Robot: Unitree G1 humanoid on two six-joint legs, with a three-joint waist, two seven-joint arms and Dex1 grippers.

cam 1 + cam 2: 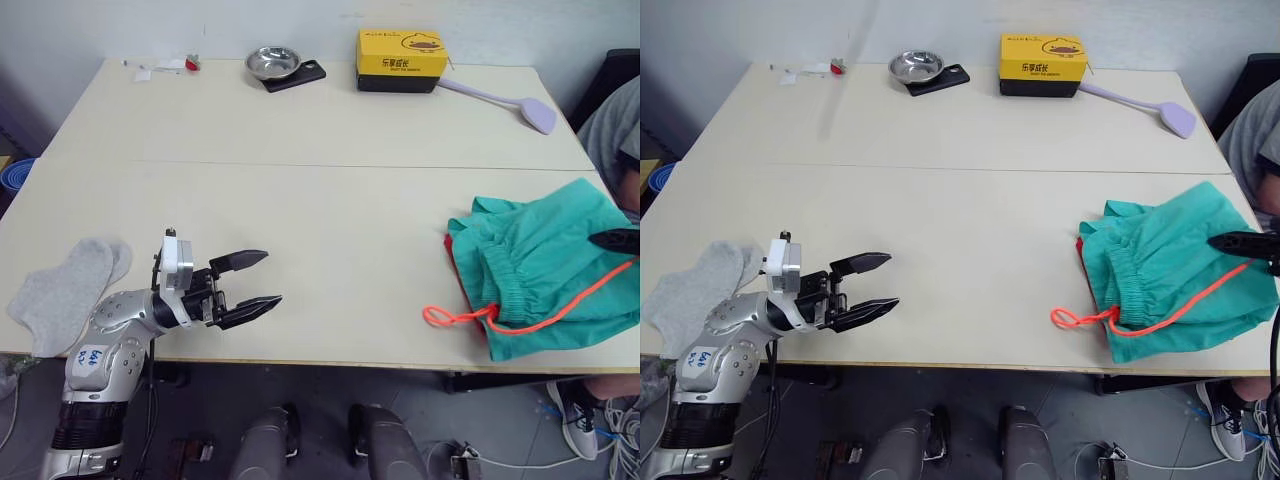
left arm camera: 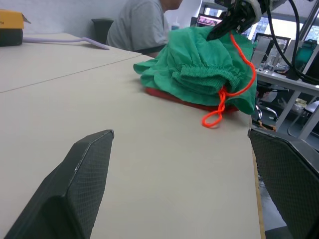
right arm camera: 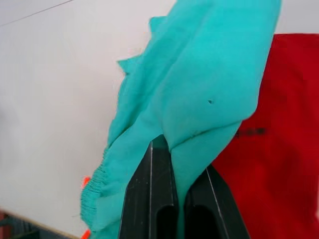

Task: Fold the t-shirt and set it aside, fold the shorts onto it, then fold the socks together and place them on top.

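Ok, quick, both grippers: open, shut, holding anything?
Left gripper: open, holding nothing, above the table near the socks.
Right gripper: shut on the shorts, pinching a fold of the fabric.

Teal-green cloth shorts [image 1: 545,262] piled on red t-shirt [image 2: 185,100] at surface's [image 1: 320,220] right edge; light grey ankle socks [image 1: 62,292] far left, yellow cardboard box [image 1: 401,59] behind.

A pale beige table [image 1: 300,200]. Grey socks [image 1: 62,290] lie to the left of the left gripper [image 1: 257,283]. A red t-shirt [image 3: 284,124] lies flat under green shorts [image 1: 545,265] beside the right gripper [image 1: 612,240]. Far ahead: metal bowl [image 1: 273,62], yellow box [image 1: 401,58], lilac spatula [image 1: 505,103].
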